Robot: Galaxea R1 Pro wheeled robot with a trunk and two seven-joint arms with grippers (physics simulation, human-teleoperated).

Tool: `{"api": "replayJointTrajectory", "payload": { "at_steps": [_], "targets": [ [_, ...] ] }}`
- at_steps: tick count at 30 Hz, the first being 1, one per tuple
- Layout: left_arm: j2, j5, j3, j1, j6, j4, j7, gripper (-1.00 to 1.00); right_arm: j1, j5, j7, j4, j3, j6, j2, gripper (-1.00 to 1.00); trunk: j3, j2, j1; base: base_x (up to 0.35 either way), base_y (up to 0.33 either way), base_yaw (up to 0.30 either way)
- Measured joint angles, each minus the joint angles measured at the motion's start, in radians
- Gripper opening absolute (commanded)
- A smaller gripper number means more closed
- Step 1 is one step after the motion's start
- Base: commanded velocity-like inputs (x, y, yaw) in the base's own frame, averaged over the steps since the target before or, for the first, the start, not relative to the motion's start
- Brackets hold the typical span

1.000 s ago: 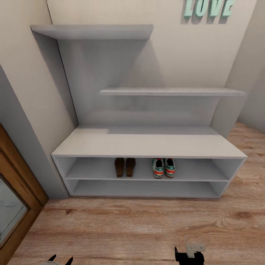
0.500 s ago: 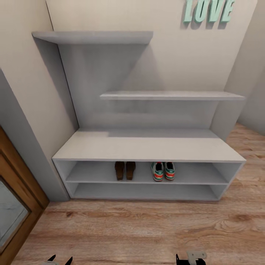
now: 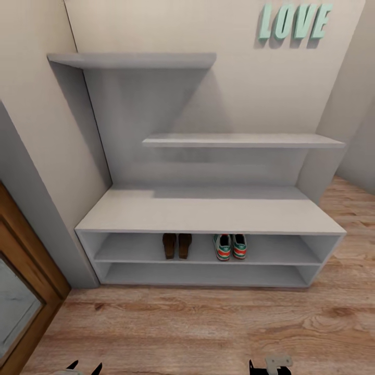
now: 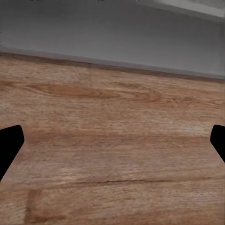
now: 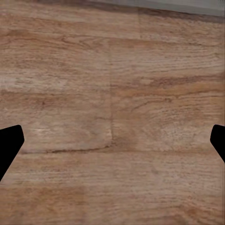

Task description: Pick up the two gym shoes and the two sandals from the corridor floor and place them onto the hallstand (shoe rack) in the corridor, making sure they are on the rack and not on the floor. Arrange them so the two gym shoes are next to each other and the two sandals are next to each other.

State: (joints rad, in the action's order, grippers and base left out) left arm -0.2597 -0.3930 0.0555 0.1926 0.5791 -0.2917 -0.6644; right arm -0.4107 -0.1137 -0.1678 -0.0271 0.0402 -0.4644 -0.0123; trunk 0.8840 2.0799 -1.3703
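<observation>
The two sandals (image 3: 176,245), dark brown, stand side by side in the upper slot of the light grey hallstand (image 3: 208,211). Just to their right in the same slot sit the two gym shoes (image 3: 230,246), white with green and red-orange, also touching as a pair. The wood-grain corridor floor (image 3: 198,323) spreads in front of the bench. My left gripper (image 3: 86,367) and right gripper (image 3: 266,367) peek in at the picture's lower edge, well short of the rack. Both are open over bare planks: left gripper (image 4: 112,145), right gripper (image 5: 112,145), with nothing between the fingers.
Two staggered wall shelves (image 3: 239,139) hang above the bench. Mint letters reading LOVE (image 3: 294,21) are on the wall. A wooden door frame (image 3: 26,271) with a grey wall edge stands at the left. Floor continues past the rack's right end.
The whole head view has shifted, so the rack sits lower and a little smaller in the picture; the camera moved. Shoes, sandals and grippers keep their places.
</observation>
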Motion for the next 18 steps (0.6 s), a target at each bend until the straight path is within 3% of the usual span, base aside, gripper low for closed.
{"api": "replayJointTrajectory", "payload": {
  "at_steps": [18],
  "targets": [
    [0.002,-0.005,-0.001,0.0,0.0,-0.001,0.0,1.0,0.002,0.0,0.0,0.0,0.0,0.0,0.0,1.0,-0.056,-0.126,0.069,0.0,0.0,0.0]
  ]
}}
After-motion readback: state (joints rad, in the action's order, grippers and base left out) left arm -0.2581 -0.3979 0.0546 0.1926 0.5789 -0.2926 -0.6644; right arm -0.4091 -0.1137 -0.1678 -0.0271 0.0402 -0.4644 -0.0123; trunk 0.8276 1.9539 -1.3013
